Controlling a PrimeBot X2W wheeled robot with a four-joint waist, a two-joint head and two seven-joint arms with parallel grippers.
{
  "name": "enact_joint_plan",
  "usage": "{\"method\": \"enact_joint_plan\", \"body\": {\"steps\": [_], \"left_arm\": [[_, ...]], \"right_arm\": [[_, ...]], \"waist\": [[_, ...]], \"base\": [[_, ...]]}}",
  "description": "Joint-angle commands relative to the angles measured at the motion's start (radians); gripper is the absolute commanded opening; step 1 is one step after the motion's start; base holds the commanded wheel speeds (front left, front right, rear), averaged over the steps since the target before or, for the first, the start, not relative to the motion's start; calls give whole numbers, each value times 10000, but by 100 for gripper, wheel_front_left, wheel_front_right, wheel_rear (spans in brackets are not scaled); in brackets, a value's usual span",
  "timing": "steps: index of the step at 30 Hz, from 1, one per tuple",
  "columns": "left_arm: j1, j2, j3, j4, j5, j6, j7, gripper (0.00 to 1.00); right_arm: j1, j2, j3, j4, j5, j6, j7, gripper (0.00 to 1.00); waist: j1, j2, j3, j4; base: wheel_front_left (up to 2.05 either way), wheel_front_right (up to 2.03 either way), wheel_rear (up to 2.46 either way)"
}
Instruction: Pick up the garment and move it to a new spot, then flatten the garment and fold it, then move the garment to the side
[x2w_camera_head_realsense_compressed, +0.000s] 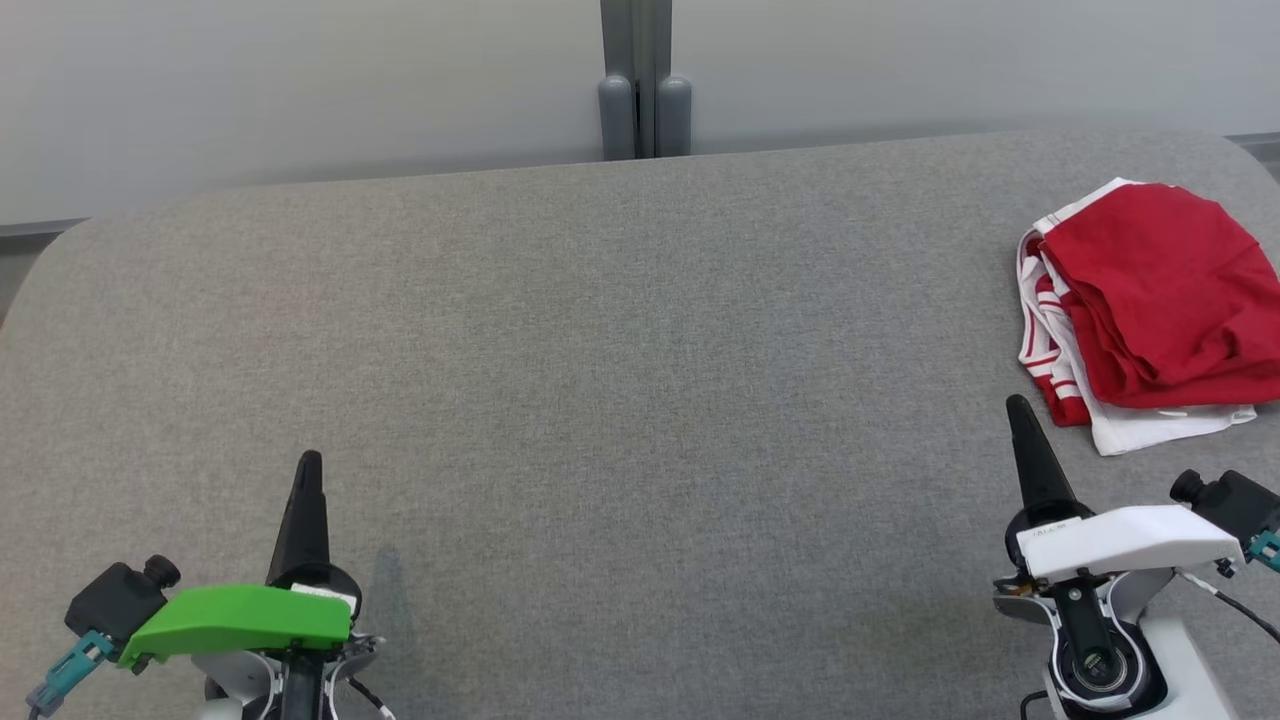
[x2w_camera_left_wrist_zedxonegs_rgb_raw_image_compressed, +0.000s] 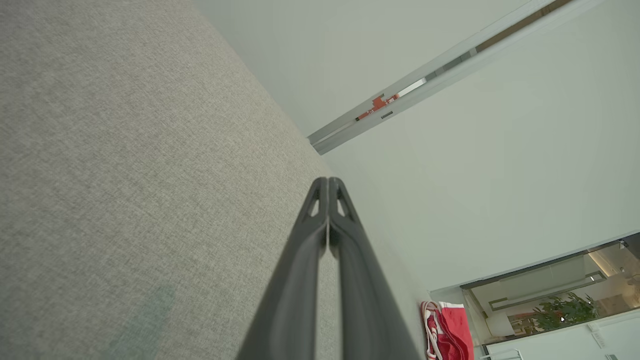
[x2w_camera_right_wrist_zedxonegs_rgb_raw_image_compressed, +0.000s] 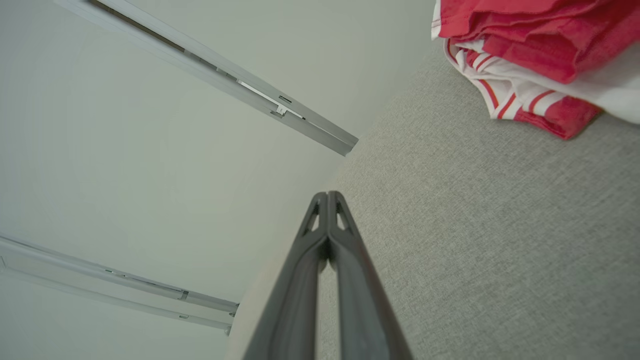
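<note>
While neither held anything, the left claw (x2w_camera_head_realsense_compressed: 310, 462) stood at the lower left of the head view and the right claw (x2w_camera_head_realsense_compressed: 1018, 405) at the lower right. Each had its two dark fingers pressed tight together into a single point aimed up the frame. A green cover (x2w_camera_head_realsense_compressed: 240, 615) sat on the wrist behind the left claw, and a white cover (x2w_camera_head_realsense_compressed: 1120, 540) sat behind the right one. Both claws were over the grey, cloth-textured counter (x2w_camera_head_realsense_compressed: 640, 350). The garment (x2w_camera_head_realsense_compressed: 1160, 290), red with white striped trim, lay folded in a loose stack on the counter at the right edge of the frame. It was near the right claw's tip, up and to its right, but not touching it. Beyond the counter's far edge rose a pale wall (x2w_camera_head_realsense_compressed: 300, 90), with a grey post (x2w_camera_head_realsense_compressed: 645, 100) at the top centre.
</note>
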Motion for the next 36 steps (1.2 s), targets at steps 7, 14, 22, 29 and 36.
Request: {"method": "enact_joint_plan", "body": {"steps": [7,14,22,29,36], "left_arm": [[-221,83,205,-6,-829,-96,234,0],[-237,86,337,51,-1459,-107,418,0],[-255,85,484,114,-2117,-140,622,0],[-267,81,612,164,-2646,-166,805,0],[-250,73,729,211,-3165,-183,966,0]], "right_arm": [[-15,-73,-149,-10,917,3,246,0],[6,-73,-251,42,1585,3,443,0],[29,-70,-363,100,2295,3,650,0],[48,-64,-463,151,2862,3,823,0],[66,-55,-559,200,3409,3,989,0]], "waist": [[0,-1,-68,-3],[0,-1,-132,-6],[0,-1,-205,-9],[0,-1,-267,-12],[0,-1,-331,-14]], "base": [[0,0,0],[0,0,0],[0,0,0],[0,0,0],[0,0,0]]}}
